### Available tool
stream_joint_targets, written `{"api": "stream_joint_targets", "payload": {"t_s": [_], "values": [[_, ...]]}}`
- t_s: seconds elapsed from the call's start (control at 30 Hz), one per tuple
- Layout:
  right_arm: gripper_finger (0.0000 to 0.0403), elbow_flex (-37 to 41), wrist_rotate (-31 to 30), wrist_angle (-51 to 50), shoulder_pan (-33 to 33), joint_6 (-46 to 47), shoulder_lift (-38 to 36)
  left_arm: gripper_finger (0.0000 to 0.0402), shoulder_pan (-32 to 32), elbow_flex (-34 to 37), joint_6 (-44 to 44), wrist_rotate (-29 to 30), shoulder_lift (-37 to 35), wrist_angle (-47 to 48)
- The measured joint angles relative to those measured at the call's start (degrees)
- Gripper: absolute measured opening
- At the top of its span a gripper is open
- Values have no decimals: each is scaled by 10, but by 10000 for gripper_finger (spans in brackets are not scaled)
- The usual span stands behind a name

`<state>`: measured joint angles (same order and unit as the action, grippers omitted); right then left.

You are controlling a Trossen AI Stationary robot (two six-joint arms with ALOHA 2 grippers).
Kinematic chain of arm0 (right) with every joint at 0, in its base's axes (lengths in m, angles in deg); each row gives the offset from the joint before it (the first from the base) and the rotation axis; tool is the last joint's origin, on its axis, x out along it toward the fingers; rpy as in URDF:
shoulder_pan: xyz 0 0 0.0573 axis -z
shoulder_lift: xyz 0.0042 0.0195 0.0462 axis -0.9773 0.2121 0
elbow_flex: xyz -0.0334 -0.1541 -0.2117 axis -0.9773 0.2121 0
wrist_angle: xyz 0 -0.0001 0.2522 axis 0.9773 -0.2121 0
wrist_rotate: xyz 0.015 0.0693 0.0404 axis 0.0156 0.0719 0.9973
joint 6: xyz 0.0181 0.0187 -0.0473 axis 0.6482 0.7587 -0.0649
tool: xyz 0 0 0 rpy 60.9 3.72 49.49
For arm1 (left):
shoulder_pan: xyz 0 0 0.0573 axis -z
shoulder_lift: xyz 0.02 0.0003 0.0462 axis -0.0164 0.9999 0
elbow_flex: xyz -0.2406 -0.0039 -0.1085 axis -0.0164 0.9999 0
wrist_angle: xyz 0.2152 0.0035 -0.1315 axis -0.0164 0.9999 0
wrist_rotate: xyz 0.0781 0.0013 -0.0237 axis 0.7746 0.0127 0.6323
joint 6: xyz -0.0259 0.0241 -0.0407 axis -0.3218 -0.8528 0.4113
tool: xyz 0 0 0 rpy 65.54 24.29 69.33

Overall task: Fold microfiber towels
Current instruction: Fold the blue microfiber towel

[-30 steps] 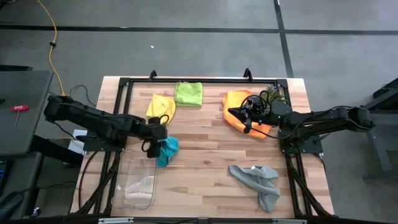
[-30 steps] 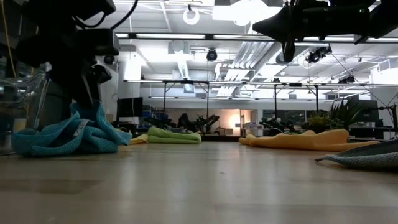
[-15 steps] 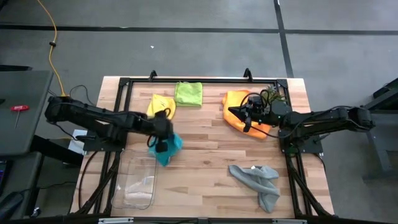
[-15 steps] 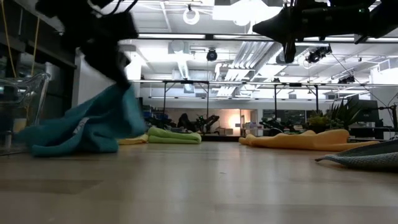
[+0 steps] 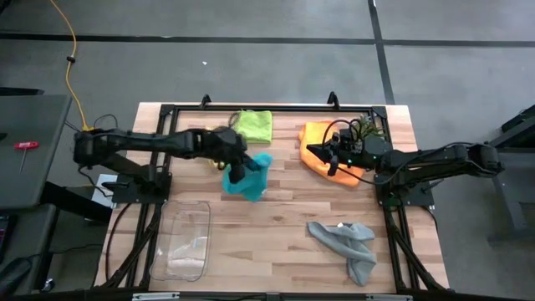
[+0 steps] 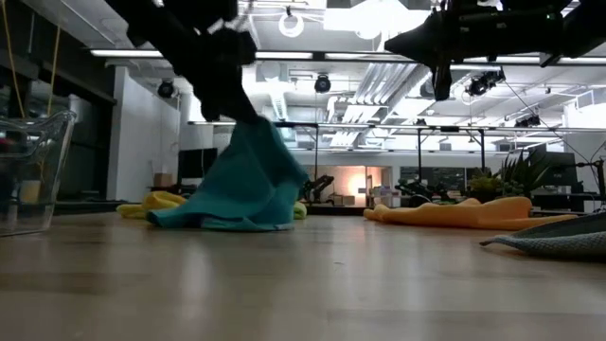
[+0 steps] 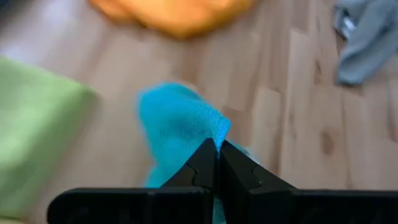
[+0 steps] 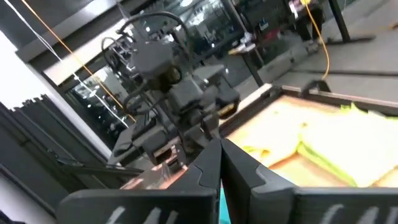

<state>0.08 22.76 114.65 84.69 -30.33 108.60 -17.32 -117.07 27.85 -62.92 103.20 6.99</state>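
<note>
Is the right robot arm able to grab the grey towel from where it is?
Probably yes. The grey towel lies uncovered on the right arm's side, though the right gripper hangs shut above the orange towel.

teal towel [image 5: 251,177] lifted, others [image 5: 342,241] lying on the table

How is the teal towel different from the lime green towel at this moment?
The teal towel hangs bunched from the shut left claw, its lower edge on the table; the lime green towel lies flat and folded near the far edge, untouched. Both are small cloths.
</note>
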Motion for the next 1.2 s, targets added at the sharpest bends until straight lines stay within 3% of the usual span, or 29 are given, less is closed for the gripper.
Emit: {"api": "stream_joint_targets", "payload": {"t_s": [0.13,0.37,0.5,0.63,0.8,0.97,1.07,1.2], "values": [[22,0,14,-34,-6,20,19,0,13,0,22,-33,78,-51],[115,-54,30,-136,-40,12,112,0,10,-29,41,-17,176,-85],[150,-121,46,-214,-44,-14,173,0,-7,-89,96,-111,185,-64],[157,-179,101,-277,-40,-53,198,0,6,-151,122,-201,185,14],[158,-216,107,-363,-40,-105,194,0,30,-165,140,-265,187,33],[158,-222,132,-378,-38,-93,188,0,13,-166,146,-251,237,-5],[158,-222,145,-378,-38,-54,190,0,-17,-165,183,-224,293,-35],[158,-222,146,-388,-46,-17,190,0,-32,-165,230,-233,361,-43]]}}
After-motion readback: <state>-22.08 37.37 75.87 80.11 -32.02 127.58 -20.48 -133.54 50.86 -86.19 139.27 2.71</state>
